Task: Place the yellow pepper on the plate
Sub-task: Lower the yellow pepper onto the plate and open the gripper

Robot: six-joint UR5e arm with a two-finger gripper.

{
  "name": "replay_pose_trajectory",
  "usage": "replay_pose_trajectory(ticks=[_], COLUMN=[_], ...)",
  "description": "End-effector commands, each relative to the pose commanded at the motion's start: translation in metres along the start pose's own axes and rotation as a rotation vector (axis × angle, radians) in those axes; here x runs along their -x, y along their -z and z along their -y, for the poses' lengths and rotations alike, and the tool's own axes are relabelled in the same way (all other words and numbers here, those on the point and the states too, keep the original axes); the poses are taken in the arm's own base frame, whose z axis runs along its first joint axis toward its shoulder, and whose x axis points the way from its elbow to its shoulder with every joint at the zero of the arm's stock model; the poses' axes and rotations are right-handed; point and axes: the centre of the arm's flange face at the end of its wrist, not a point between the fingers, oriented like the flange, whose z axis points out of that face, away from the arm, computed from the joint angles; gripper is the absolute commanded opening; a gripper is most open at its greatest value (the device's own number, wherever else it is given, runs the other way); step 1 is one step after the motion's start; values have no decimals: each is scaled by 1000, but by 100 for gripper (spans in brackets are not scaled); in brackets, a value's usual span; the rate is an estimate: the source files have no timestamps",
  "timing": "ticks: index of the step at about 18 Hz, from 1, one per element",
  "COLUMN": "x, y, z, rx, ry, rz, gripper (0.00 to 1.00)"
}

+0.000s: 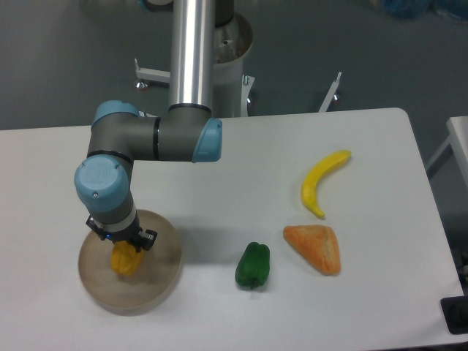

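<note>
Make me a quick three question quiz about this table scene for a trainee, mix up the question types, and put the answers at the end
1. True or false: the yellow pepper is over the plate.
2. Which lies nearest the green pepper? A banana B orange wedge C plate
3. Fill in: the gripper sits right above the ____ pepper.

Key: 1 true; 2 B; 3 yellow.
</note>
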Motion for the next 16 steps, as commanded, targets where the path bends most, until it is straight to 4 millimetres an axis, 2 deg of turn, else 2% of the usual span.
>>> replay_pose_trajectory(ticks=[3,5,6,9,10,13,16], x=[0,0,0,2,2,3,9], y=[1,2,2,6,8,15,24], z=[0,0,0,0,0,-1,-1], rx=[-1,-2,-3,-6,-6,-14,-27], ry=[-14,-14,-14,-13,-13,-13,-14], rz=[0,2,1,13,19,28,32], gripper=[39,45,53,88,93,98,99])
